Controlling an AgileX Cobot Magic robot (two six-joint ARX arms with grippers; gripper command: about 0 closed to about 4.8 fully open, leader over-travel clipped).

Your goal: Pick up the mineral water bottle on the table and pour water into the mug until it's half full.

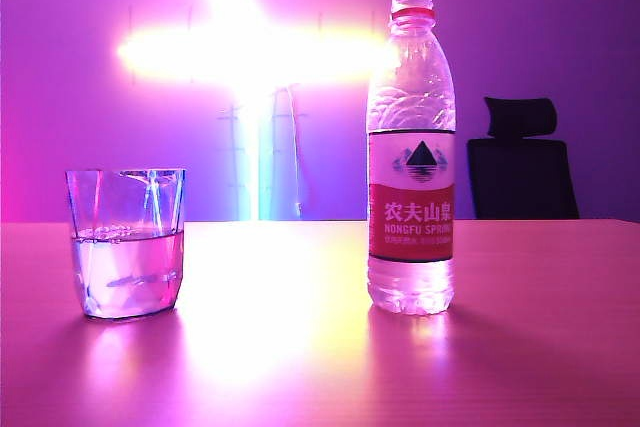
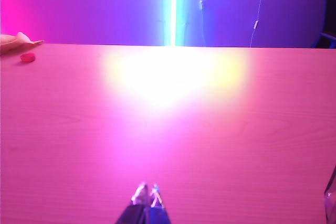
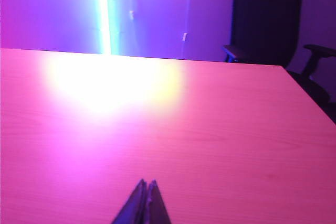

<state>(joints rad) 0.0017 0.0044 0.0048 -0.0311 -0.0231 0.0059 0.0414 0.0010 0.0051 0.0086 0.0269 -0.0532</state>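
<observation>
The mineral water bottle (image 1: 411, 157) stands upright and uncapped right of centre on the table (image 1: 300, 347), water low in it. The mug (image 1: 126, 242), a clear faceted glass, stands to its left, roughly half full of water. Neither gripper shows in the exterior view. In the left wrist view my left gripper (image 2: 147, 191) hovers over bare tabletop, fingers together, holding nothing; a sliver of glass (image 2: 331, 195) shows at the frame's edge. My right gripper (image 3: 147, 186) is likewise shut and empty above the table (image 3: 184, 129), with neither bottle nor mug in its view.
A small red cap (image 2: 28, 57) lies near the table's far edge beside a pale object (image 2: 16, 41). A black office chair (image 1: 522, 165) stands behind the table, also in the right wrist view (image 3: 268, 19). A bright light strip (image 1: 250, 57) glares on the back wall.
</observation>
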